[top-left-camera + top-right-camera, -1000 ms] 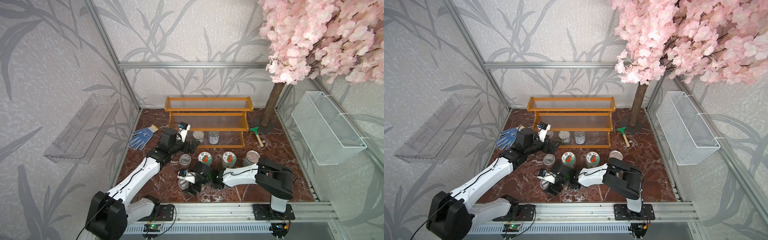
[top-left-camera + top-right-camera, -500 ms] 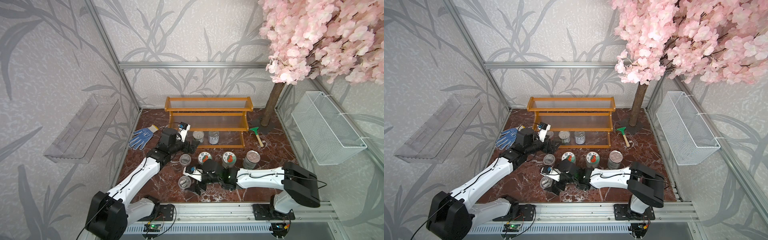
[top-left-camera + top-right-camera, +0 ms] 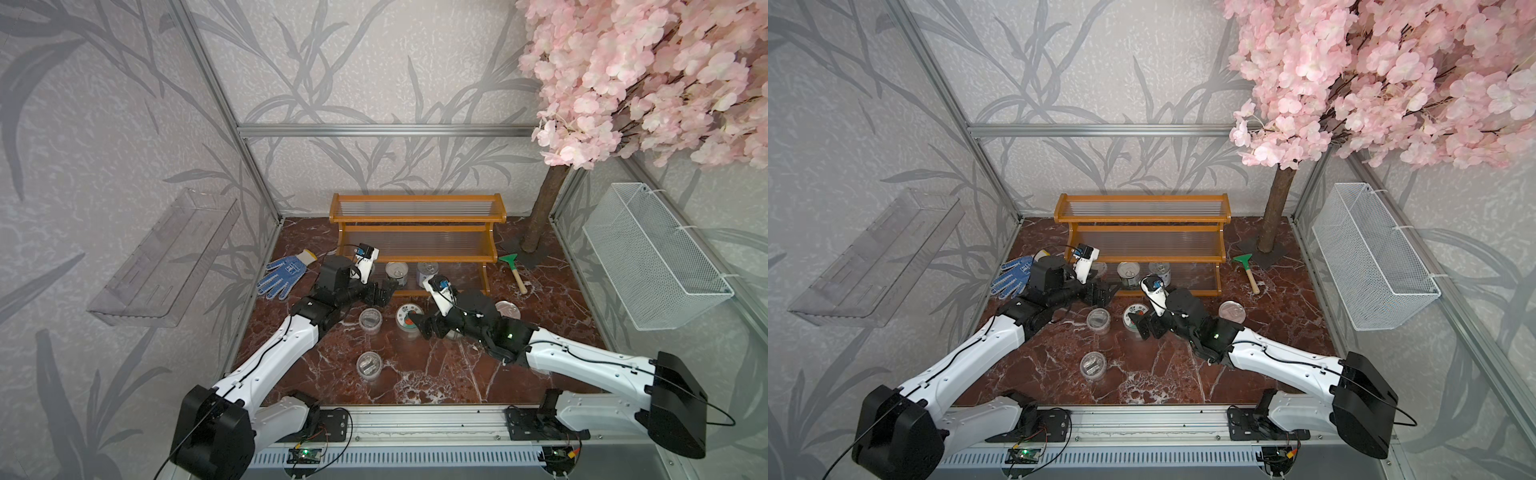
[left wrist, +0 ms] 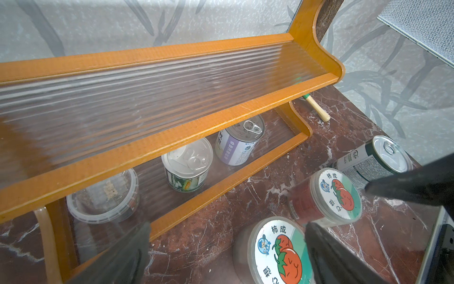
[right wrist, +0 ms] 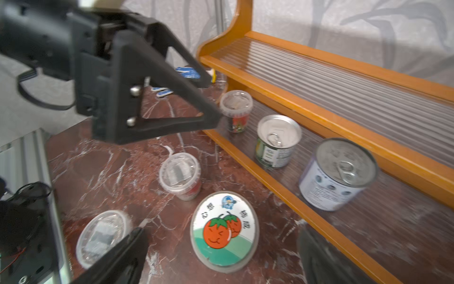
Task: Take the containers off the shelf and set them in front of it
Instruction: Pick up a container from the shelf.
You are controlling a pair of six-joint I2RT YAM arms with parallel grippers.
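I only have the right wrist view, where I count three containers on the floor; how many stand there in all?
Observer: Five; a second tomato-lidded jar and a taller tin stand outside your frame.
Operator: Thank you. Do the shelf's upper tiers hold anything along their full length?
Observer: No; in both top views the two upper tiers of the shelf are bare end to end.
Operator: What lies past the shelf's end on my arm's side?
Observer: A green scraper with a wooden handle, on the floor near the tree trunk.
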